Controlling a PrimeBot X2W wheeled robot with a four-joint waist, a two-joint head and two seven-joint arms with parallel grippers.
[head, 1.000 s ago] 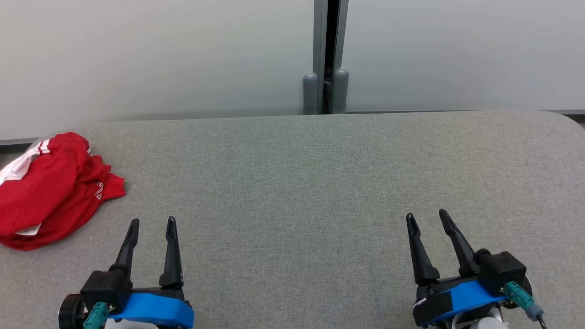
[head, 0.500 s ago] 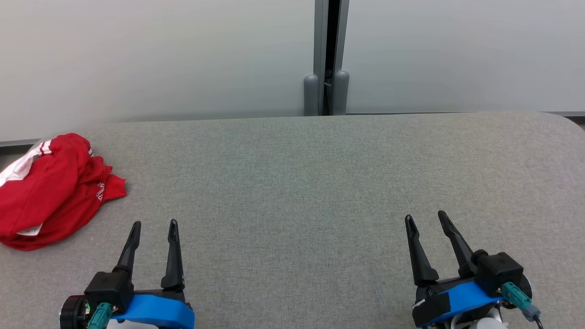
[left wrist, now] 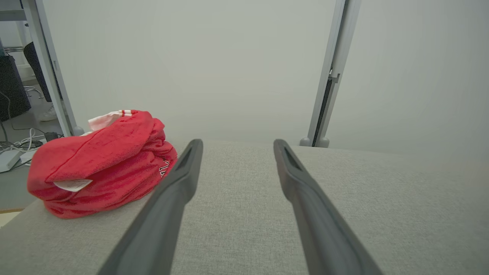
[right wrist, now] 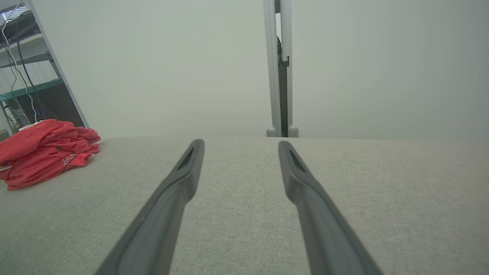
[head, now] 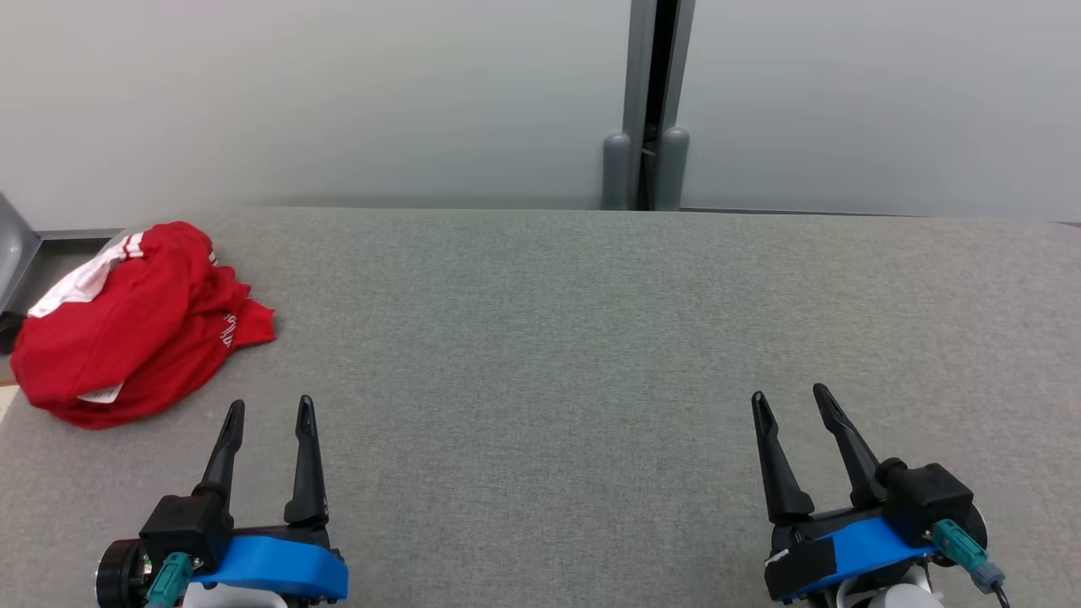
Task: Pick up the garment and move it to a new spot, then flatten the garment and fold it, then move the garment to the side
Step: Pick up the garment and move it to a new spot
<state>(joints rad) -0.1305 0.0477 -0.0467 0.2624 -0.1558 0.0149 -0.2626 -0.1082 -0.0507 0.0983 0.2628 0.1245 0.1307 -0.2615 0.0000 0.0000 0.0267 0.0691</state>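
A grey fabric-covered table [head: 540,338] spans the head view, backed by pale partition panels that meet at a grey post [head: 650,101] behind the table's far edge. At the table's far-left corner lies a red shirt [head: 135,325], crumpled into a heap, with white-striped trim on top and a scrap of white lettering on its right side.

Over the table's near edge, toward its left end, hovers the left gripper [head: 270,403]. The right gripper [head: 789,393] hovers toward the right end. Both are released, fingers spread, nothing between them, and neither touches the shirt.

The task looks to be at its very start: the pick-up has not yet begun. The next move probably falls to the left gripper, the nearer one. It would need to reach toward the table's left corner, come down on a raised fold and close on enough cloth to lift the heap (a thin pinch might slip).

The left wrist view adds what the head view flattens: the red shirt [left wrist: 99,160] stands tall and rounded, and a white label [left wrist: 72,185] pokes out low on its near side. It also shows cables on the floor past the table's left edge. The right wrist view shows the shirt [right wrist: 42,152] well off along the table, with a shelving rack [right wrist: 23,76] behind it.
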